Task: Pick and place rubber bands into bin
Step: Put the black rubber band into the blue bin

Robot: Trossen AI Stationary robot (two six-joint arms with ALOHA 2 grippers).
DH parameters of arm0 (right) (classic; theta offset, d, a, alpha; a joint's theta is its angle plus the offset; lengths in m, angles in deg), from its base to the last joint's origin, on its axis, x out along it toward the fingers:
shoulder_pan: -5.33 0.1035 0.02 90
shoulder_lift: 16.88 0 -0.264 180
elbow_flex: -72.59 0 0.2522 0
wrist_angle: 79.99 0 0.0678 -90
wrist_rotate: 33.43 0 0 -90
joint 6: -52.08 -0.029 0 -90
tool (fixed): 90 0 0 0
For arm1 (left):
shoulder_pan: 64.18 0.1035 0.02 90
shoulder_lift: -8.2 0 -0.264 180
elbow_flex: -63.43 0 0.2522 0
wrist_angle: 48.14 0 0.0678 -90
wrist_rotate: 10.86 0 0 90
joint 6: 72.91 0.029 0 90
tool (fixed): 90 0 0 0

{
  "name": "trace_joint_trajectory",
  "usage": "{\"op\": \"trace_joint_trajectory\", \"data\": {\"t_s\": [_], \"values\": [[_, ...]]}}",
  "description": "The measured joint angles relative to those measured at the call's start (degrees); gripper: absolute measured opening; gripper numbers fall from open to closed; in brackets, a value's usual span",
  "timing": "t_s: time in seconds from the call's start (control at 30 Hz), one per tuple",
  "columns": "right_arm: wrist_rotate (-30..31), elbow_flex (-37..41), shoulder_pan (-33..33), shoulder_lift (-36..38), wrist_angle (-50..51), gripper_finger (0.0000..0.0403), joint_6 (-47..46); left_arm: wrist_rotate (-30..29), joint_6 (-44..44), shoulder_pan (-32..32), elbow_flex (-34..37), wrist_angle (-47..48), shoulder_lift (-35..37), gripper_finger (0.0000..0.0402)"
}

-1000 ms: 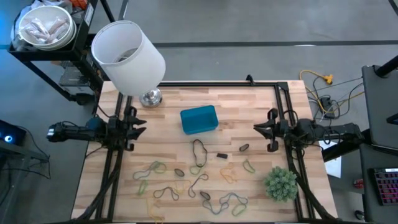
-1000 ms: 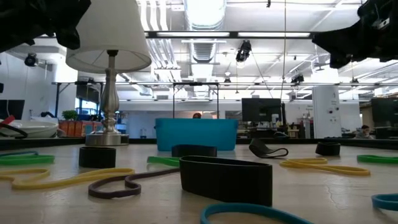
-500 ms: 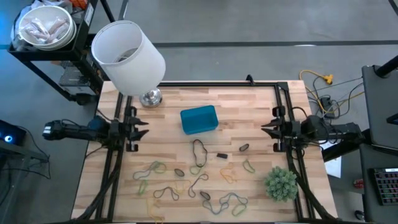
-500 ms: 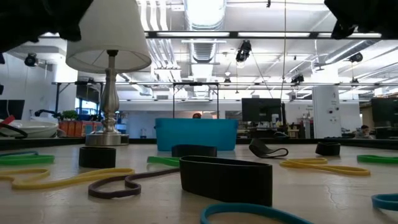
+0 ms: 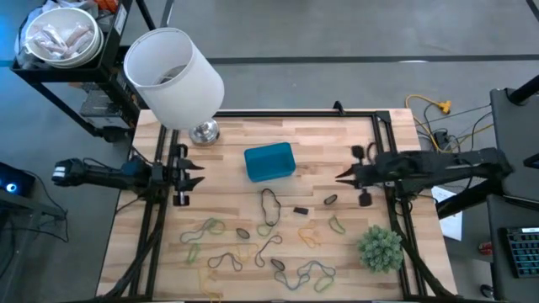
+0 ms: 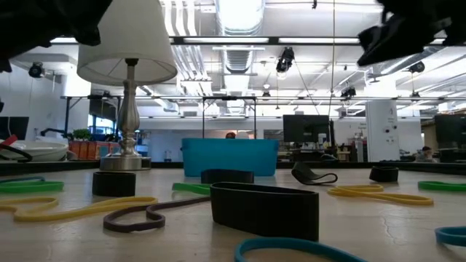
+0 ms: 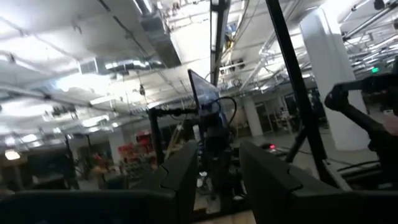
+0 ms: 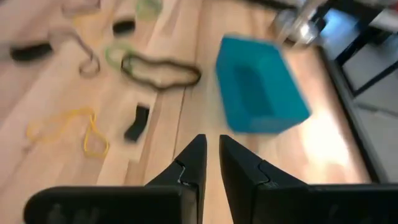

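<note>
The blue bin [image 5: 269,162] rests on the wooden table, far of centre; the right wrist view shows it too [image 8: 261,87]. Several rubber bands lie flat on the near half: a dark loop [image 5: 269,206], a green one [image 5: 337,225], a yellow one [image 5: 309,236], and more toward the near-left [image 5: 206,229]. My right gripper [image 5: 341,177] hovers right of the bin, tipped down toward the table, its fingers [image 8: 193,165] almost together and holding nothing. My left gripper [image 5: 198,174] waits at the table's left side, open [image 7: 219,162] and level.
A lamp with a big white shade [image 5: 173,76] stands on its metal base [image 5: 204,132] at the far-left corner. A bushy green plant ball [image 5: 381,248] sits near the right edge. Black frame rails [image 5: 152,227] run along both sides. Bare wood lies between the bin and my right gripper.
My right gripper drew back a little toward the table's right edge, then swung out toward the table's middle and the bin, tipping downward. The rubber bands and the bin have stayed put.
</note>
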Motion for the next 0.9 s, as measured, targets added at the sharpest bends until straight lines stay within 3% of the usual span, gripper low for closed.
{"op": "trace_joint_trajectory", "data": {"t_s": [0.27,0.4,0.7,0.9], "values": [[1.48,-3.59,0.0,-14.96,3.51,0.0038,-3.17,0.09,-8.65,-0.08,0.0,1.63,-5.02,0.0105],[4.69,-3.65,0.09,-17.55,5.05,0.0038,-4.68,0.09,-12.44,-0.75,0.02,1.78,-8.4,0.0105],[1.24,-3.54,0.18,-21.14,4.92,0.0039,-6.61,0.06,-12.69,-2.05,-0.44,1.66,-14.8,0.0105],[2.46,-3.35,1.42,-23.51,4.84,0.0061,-7.8,0.0,-12.67,-2.05,-1.36,1.16,-15.89,0.0105]]}}
